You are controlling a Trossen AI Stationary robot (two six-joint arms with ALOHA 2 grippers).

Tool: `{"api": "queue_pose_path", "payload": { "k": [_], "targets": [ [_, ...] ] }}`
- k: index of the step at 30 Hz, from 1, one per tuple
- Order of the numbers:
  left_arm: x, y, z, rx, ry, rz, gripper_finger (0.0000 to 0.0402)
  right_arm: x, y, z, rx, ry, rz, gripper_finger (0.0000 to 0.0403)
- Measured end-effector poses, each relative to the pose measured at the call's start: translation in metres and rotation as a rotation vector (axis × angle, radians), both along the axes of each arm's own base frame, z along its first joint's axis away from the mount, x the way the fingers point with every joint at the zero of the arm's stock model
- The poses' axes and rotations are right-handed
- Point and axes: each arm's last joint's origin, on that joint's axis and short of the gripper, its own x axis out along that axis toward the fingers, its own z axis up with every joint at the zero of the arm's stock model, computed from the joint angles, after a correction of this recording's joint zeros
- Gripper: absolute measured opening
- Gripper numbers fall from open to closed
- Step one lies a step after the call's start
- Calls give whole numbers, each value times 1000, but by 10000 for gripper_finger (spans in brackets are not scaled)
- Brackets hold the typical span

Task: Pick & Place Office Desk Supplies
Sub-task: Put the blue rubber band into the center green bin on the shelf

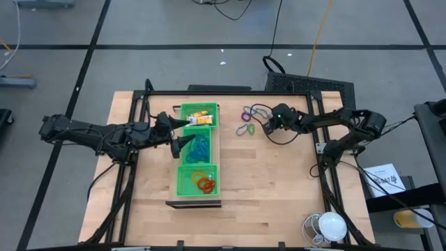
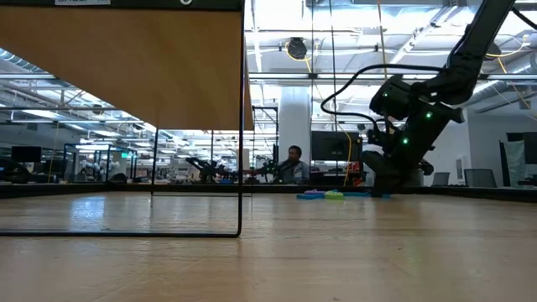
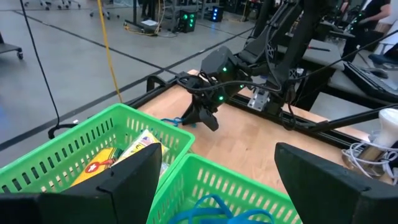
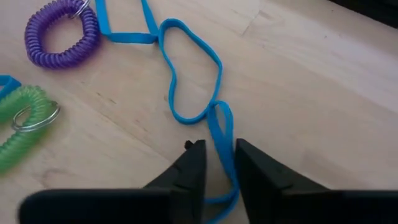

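Overhead: right gripper [image 1: 267, 126] is down on the tabletop [image 1: 279, 188] beside a small cluster of loops [image 1: 247, 120], well apart from the tray [image 1: 182, 183]. Left gripper [image 1: 180, 132] hangs over the tray's middle compartment, jaws spread wide and empty. Sorted items already lie in all three compartments.

Low view: right arm's jaws touch or nearly touch the tabletop next to the loops [image 2: 323, 195]; contact can't be confirmed from here.

Left wrist view: confirms wide-open jaws above the tray [image 3: 124, 124], with the right arm low in the distance.

Right wrist view: right gripper [image 4: 219, 163] has its jaws narrowed around a blue band [image 4: 186, 74], one strand running between the tips. Purple coil [image 4: 61, 34] and green coil [image 4: 22, 118] lie farther ahead.

Risks, as judged:
- Thin flat strand may slip out on lifting.
- Band's far end runs near the purple coil, so it could drag that along.
- Floppy loop might snag the tray rim.
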Motion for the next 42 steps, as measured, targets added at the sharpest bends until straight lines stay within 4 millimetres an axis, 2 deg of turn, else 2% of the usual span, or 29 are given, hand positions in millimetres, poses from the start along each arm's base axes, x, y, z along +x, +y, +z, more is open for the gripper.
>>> {"api": "queue_pose_path", "payload": {
  "k": [6, 13, 17, 21, 27, 35, 42],
  "targets": [
    [0, 0, 0, -3, -1, 1, 324, -1, 0, -1, -17, 40, 53, 11],
    [0, 0, 0, -50, -19, 9, 324, 0, 1, 5, -22, 10, 76, 2],
    [0, 0, 0, -80, -30, 16, 324, -1, 9, 21, -14, -63, 133, 1],
    [0, 0, 0, -76, -29, 15, 324, 1, 13, 47, -76, -199, 178, 1],
    [0, 0, 0, -75, -29, 17, 324, 3, 29, 75, -130, -340, 274, 1],
    [0, 0, 0, -75, -29, 19, 324, 15, 54, 96, -216, -477, 410, 0],
    [15, -2, -8, -91, -11, 25, 324, 29, 78, 111, -321, -601, 571, 0]
  ]
}}
